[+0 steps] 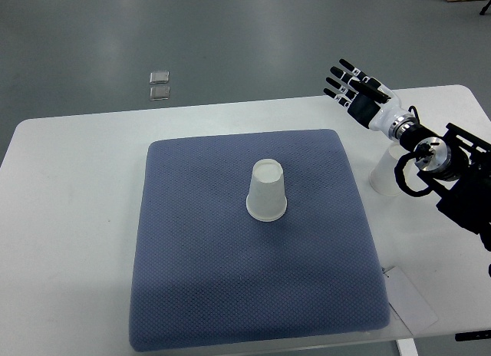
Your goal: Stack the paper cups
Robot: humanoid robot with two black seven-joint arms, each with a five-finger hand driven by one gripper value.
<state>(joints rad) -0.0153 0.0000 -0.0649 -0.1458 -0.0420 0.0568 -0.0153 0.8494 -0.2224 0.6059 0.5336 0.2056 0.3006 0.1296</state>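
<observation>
**Handling thin paper cups on the mat**

Standing upside down mid-mat, one paper cup looks light and crushable; grip its sidewall gently. A second cup sits on the bench, partly hidden beneath the right hand's wrist; fingers spread, empty.

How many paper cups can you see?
2: one paper cup upside down on the blue mat, another cup beside the mat, partly hidden under the right arm.
</observation>
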